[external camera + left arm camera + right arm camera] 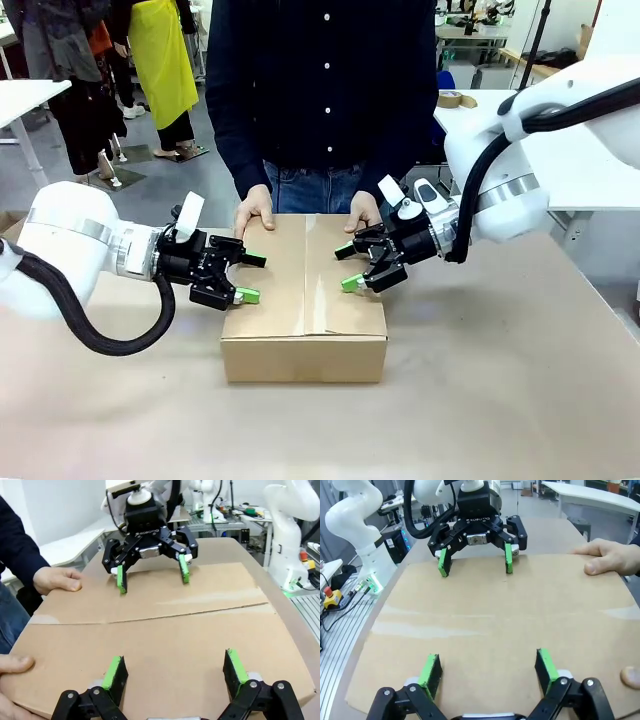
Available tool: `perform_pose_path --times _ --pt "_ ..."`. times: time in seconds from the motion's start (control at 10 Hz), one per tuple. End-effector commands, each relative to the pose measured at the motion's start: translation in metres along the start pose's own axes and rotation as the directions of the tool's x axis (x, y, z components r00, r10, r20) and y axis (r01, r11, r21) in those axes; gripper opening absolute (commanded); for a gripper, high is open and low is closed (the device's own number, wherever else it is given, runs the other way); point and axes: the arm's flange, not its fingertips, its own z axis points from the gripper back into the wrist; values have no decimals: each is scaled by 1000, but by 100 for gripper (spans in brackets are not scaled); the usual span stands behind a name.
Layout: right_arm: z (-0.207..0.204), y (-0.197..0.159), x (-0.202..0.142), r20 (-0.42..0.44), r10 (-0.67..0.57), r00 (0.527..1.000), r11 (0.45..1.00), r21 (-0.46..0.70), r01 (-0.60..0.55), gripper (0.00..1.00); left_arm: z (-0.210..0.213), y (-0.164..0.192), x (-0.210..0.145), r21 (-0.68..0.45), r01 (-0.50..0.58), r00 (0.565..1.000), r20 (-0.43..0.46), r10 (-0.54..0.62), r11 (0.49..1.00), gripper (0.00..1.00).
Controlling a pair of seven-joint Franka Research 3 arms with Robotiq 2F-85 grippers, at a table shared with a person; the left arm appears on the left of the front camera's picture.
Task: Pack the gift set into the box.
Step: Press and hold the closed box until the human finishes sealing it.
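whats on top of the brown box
The person's hands rest on the far edge of the box; the left gripper and right gripper, both open, sit over its closed flaps. The flaps hide whatever is inside.

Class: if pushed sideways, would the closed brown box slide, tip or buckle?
The box is low and wide, so it would probably slide, not tip. Its closed flaps look like thin card and may flex if pressed. The person's hands on its far edge would likely resist movement.
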Motion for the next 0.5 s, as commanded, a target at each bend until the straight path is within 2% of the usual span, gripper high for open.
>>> perform_pose_path --times 0.0,0.1,0.2,0.3,0.4 --pt "4 7 -19 -84 -49 995 999 -27 47 100 -16 1 -1 51 -45 998 -30 47 998 100" --pt "0 0 0 0 0 1000 1000 0 0 100 -17 4 2 73 -51 998 -33 53 996 100" --pt "0 0 0 0 0 1000 1000 0 0 100 -16 4 1 70 -53 996 -64 58 996 100" --pt "0 0 0 0 0 1000 1000 0 0 100 -7 3 4 36 -36 999 -7 36 999 100" --pt "0 0 0 0 0 1000 1000 0 0 100 -7 3 4 36 -36 999 -7 36 999 100"
